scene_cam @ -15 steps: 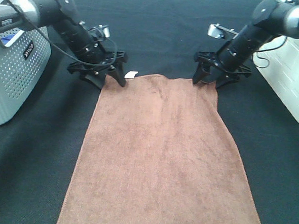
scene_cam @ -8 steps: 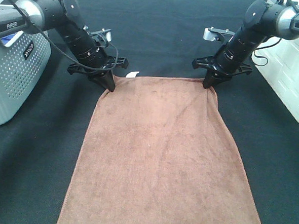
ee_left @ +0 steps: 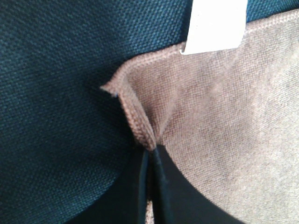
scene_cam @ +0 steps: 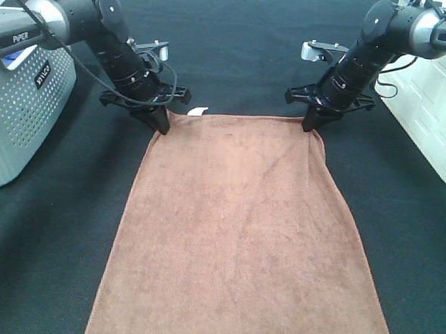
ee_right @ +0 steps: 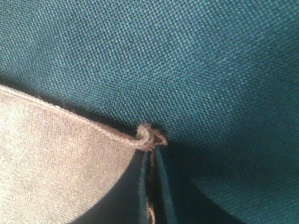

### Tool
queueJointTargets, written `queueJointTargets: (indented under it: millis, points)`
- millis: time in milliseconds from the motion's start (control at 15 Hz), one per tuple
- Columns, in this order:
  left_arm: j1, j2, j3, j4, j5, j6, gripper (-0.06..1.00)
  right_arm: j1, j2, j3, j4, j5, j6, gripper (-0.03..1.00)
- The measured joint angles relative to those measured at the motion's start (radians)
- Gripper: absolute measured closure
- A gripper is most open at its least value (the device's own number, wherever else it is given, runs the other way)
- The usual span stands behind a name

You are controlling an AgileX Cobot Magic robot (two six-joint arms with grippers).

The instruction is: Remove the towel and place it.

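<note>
A large brown plush towel (scene_cam: 241, 236) lies spread flat on a dark cloth-covered tabletop (scene_cam: 237, 54). Its long sides run from the near edge of the scene towards the far side, and its short far edge lies straight between two black robot arms. The left gripper (scene_cam: 162, 124) reaches down to the towel's far left corner. Its fingers are closed tight together, and the stitched hem is pinched between their tips. In the left wrist view the corner (ee_left: 135, 116) is puckered into a raised fold just ahead of the closed fingertips. A small white tag (scene_cam: 198, 111) sticks out from the far edge just to the right of that corner, lying on the tabletop. The right gripper (scene_cam: 310, 125) is at the far right corner. It is closed just as firmly, with a small curl of hem (ee_right: 148, 136) bunched at its fingertips. The rest of the towel rests smooth on the tabletop, apart from faint creases near the far edge. A grey perforated bin (scene_cam: 21, 117) stands on the far left, well apart from the towel. Part of a white container (scene_cam: 431, 111) shows at the right edge.
</note>
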Motion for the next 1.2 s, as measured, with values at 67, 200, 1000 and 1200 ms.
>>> queueJointTargets:
  millis: [67, 200, 1000, 1200]
  points:
    - [0.0, 0.009, -0.041, 0.036, 0.002, 0.0, 0.94, 0.0, -0.007, 0.007, -0.002, -0.013, 0.0, 0.95]
    - [0.0, 0.01, -0.092, 0.06, -0.001, 0.0, 0.94, 0.004, -0.011, 0.013, -0.004, -0.084, 0.0, 0.95]
    - [0.003, 0.01, -0.144, 0.14, -0.435, 0.007, 0.94, 0.01, -0.011, -0.121, 0.003, -0.486, -0.027, 0.95]
    - [0.003, 0.01, -0.144, 0.172, -0.462, 0.007, 0.94, 0.01, -0.011, -0.121, 0.003, -0.519, -0.027, 0.95]
